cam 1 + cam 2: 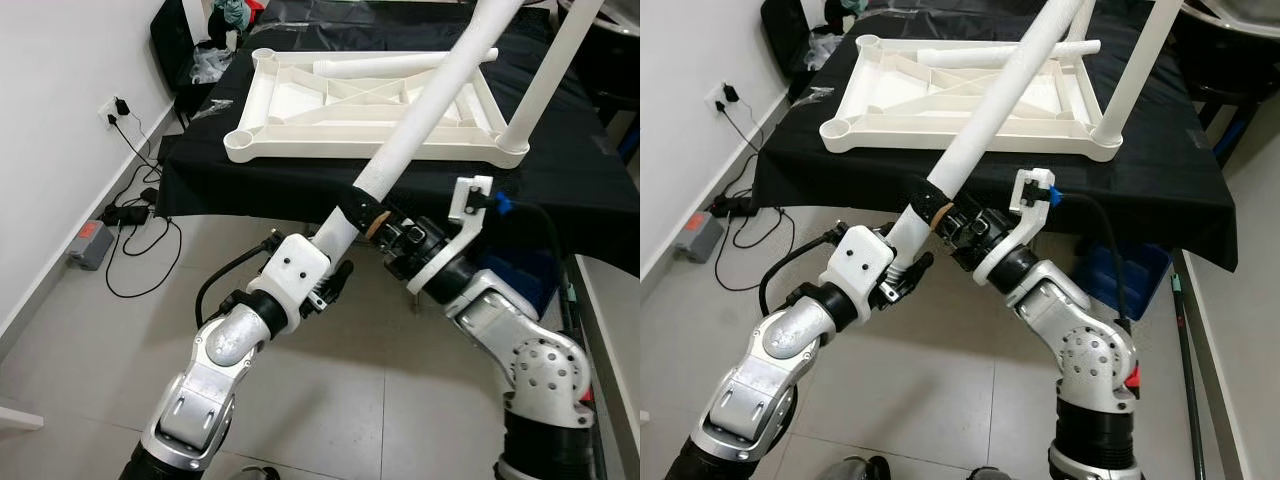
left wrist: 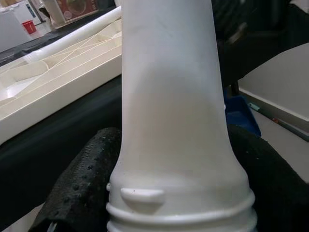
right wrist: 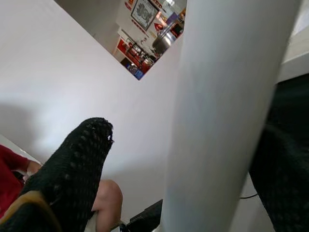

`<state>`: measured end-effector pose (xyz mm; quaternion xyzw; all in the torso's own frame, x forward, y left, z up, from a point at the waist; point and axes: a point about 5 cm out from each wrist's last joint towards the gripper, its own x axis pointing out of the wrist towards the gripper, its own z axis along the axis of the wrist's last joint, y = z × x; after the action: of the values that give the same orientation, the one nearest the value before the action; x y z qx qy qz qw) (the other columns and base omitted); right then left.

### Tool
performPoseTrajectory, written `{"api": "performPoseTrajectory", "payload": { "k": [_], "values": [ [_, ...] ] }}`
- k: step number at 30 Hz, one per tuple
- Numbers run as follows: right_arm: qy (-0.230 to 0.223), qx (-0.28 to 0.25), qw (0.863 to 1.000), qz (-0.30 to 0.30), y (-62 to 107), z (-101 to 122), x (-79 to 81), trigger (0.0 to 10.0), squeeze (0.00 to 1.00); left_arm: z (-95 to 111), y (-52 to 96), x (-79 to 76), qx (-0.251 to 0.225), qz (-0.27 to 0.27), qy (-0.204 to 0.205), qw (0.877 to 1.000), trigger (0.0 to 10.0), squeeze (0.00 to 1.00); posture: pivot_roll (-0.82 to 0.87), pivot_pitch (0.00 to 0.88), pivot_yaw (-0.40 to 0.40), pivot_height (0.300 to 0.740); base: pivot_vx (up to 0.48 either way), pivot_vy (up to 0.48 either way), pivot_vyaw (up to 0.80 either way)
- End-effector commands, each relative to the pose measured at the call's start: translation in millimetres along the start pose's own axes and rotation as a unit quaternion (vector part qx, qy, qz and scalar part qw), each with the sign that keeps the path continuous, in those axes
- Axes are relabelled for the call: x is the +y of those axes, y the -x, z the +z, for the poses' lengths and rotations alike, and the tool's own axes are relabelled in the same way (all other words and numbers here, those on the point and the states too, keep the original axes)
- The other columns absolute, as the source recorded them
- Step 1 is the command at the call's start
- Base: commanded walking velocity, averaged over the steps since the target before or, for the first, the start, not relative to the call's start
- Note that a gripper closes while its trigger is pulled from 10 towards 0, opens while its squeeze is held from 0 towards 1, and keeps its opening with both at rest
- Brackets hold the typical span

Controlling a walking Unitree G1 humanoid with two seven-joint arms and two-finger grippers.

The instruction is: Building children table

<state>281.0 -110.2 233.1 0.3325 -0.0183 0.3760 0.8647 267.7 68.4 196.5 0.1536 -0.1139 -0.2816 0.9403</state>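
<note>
Over the tiled floor in front of the counter point(image 1: 560, 170), both arms are meeting at the lower end of a long white table leg point(image 1: 420, 110), which is slanting up and away over the upturned white table top point(image 1: 300, 125) lying on the black cloth.

Starting from the left, the main risk, as I judge it, is the long free end: it is reaching well above the table top, so any twist at the wrists may be swinging it into the leg already standing point(image 1: 545, 75) in the near right corner socket, or knocking the spare leg point(image 1: 390, 66) lying across the frame. A second risk is slipping, since the leg is smooth and is being gripped only near its ribbed base, so its weight may be levering it out of the fingers.

The left hand point(image 1: 335, 280) is clenching around the base of the leg; in the left wrist view its black fingers point(image 2: 77, 193) are pressing against both sides of the ribbed collar. Further right, the right hand point(image 1: 960, 228) is open around the same leg just above that, with its fingers point(image 3: 77, 164) spread wider than the tube and lying on either side of it.
</note>
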Motion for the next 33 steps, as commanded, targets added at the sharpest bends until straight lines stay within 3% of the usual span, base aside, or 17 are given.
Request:
{"api": "performPoseTrajectory", "payload": {
  "k": [1, 12, 33],
  "values": [
    [-0.003, 0.003, 1.000, -0.001, -1.5, -3, 0.5, 10.0, 0.00, -1, 0.9, -3.9, -0.002, -0.009, 0.003, 1.000, 0.0, 0.00, 0.07, 0.195, -0.012, 0.740, 0.000, 0.000, 0.00],
    [0.023, 0.004, 1.000, -0.010, -18.2, -5, 0.3, 10.0, 0.00, 0, 2.3, -18.4, -0.007, -0.033, 0.013, 0.999, 0.0, 0.00, 0.08, 0.199, -0.013, 0.740, 0.000, 0.000, 0.00],
    [0.021, 0.000, 0.999, -0.033, -20.6, -4, -8.7, 10.0, 0.00, 2, 5.1, -24.5, -0.012, -0.043, 0.012, 0.999, 0.0, 0.00, 0.08, 0.201, -0.014, 0.740, 0.000, 0.000, 0.00]
  ]
}}
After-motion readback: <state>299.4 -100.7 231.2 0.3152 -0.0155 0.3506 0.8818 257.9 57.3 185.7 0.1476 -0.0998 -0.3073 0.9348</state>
